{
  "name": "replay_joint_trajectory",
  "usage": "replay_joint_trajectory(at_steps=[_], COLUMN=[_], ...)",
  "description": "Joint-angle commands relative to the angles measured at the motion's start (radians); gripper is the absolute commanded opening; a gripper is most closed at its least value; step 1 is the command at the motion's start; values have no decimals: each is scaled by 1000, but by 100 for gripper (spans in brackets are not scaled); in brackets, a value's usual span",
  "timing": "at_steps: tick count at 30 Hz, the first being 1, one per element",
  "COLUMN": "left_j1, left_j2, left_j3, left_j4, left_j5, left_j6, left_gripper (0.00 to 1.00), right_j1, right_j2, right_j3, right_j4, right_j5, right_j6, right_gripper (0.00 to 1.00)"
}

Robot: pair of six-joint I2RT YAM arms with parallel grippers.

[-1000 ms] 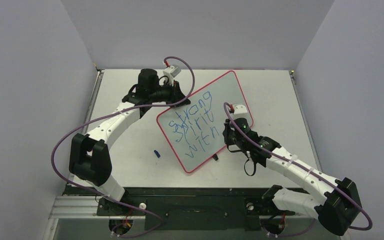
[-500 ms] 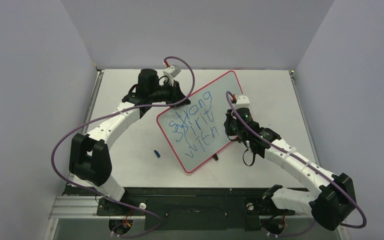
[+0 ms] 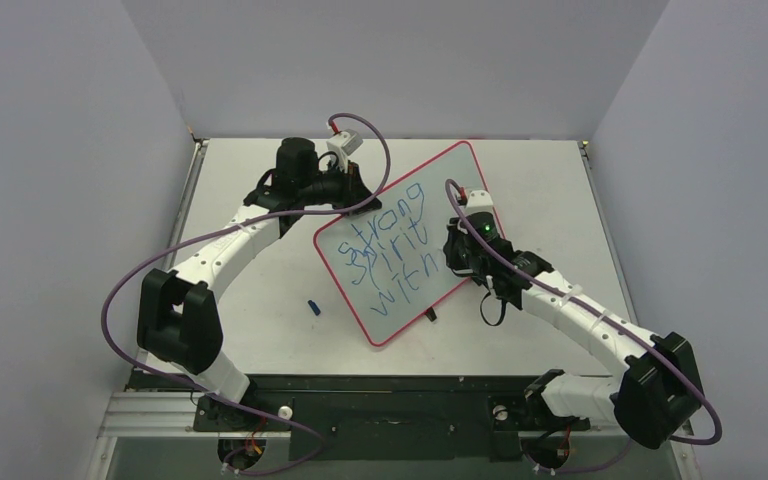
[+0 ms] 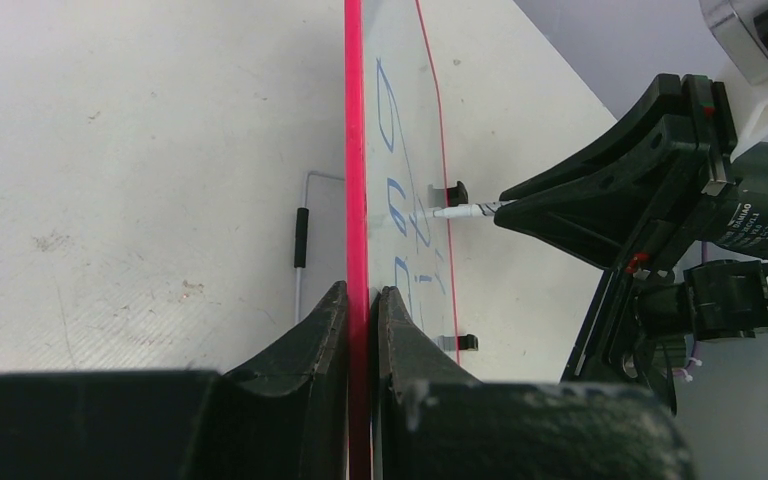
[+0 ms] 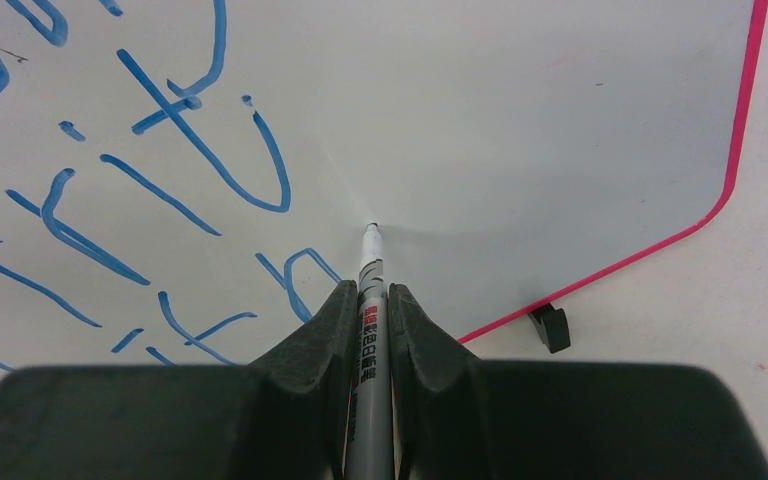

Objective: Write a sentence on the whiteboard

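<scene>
Top view: the whiteboard [image 3: 454, 188] is seen whole, turned corner-on near the middle of the surface [image 3: 260, 270], with the sentence [image 3: 388, 245] in blue over three lines, readable as "strong / spirit / with" and ending short of the board's right edge. A small blue object [image 3: 313, 307] lies on the surface just off the board's near left edge; it appears in neither wrist view. The left jaws are at the board's far left edge and the right jaws over its right half, but from above their openings cannot be judged. Left wrist view: the board is seen edge-on, its red rim pinched between the nearly closed left jaws, both faces touched. A thin wire support [image 4: 300, 240] behind the board is shown only here, and two black clips [image 4: 450, 190] are seen at the board's far rim. Right wrist view: the right jaws are shut tight on the barrel of a marker [image 5: 370, 300], and the marker's tip is in contact with bare board just right of the last blue strokes. The board's rounded corner and one clip are seen beyond it, near the rim.
</scene>
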Motion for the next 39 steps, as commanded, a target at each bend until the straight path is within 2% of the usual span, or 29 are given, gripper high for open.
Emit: replay_joint_trajectory(at_steps=[1, 28, 39], left_j1=[-22, -25, -25], left_j2=[-21, -20, -18], left_j3=[-11, -8, -7], left_j4=[-17, -18, -18], left_j5=[-3, 0, -1], left_j6=[101, 100, 101], left_gripper=[0, 0, 0], right_j1=[-12, -14, -14], right_j2=[15, -57, -129], right_j3=[17, -148, -83], right_j4=[58, 79, 2], right_j5=[-12, -22, -14], right_j6=[5, 46, 32], right_gripper=[0, 0, 0])
